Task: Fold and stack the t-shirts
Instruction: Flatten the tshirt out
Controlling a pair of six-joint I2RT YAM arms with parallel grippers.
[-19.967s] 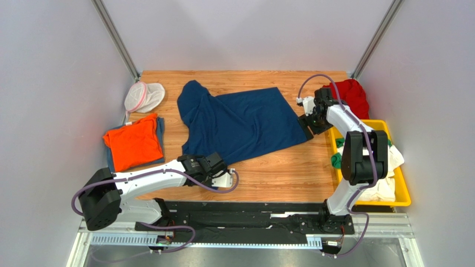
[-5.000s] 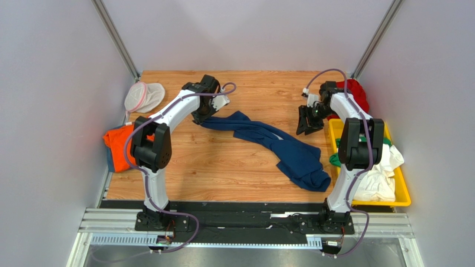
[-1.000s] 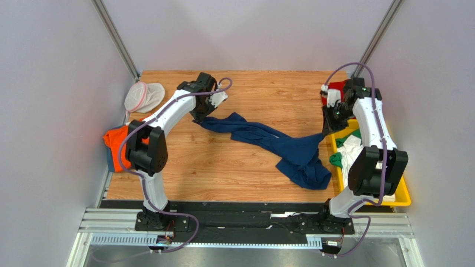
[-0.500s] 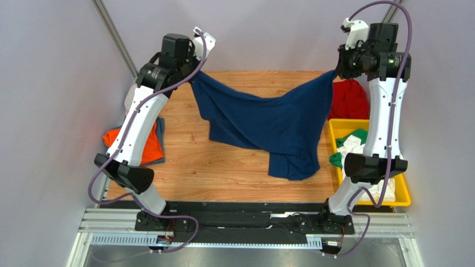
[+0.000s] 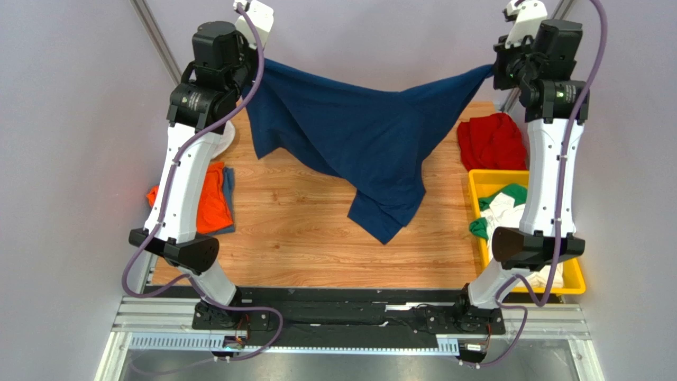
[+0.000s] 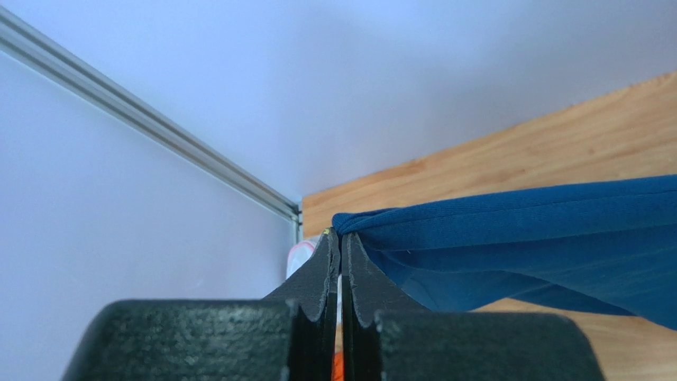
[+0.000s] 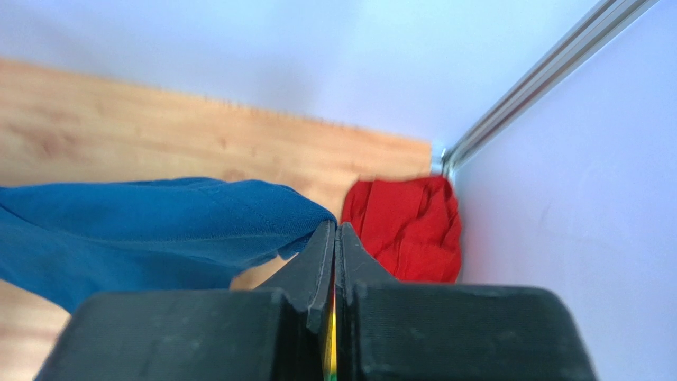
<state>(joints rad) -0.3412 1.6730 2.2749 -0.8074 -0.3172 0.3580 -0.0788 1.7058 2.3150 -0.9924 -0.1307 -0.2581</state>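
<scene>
Both arms are raised high over the tabletop [image 5: 318, 238] with the navy t-shirt [image 5: 357, 135] stretched between them. The left claw [image 5: 254, 59] is clenched on the shirt's left upper edge; in the left wrist view its two fingers meet at the tips with the blue cloth pinched between them. The right claw [image 5: 497, 68] is clenched on the opposite edge, which is pulled out to a narrow point. The shirt sags in the middle and hangs clear of the wood, its lowest fold drooping towards the centre of the tabletop. A red t-shirt [image 5: 493, 141] lies crumpled at the far right corner. Just in front of it sits a yellow bin [image 5: 578, 278] holding a green t-shirt [image 5: 508, 194] and a white t-shirt [image 5: 499, 209]. An orange t-shirt [image 5: 211, 198] lies at the left edge, partly hidden by the left arm
</scene>
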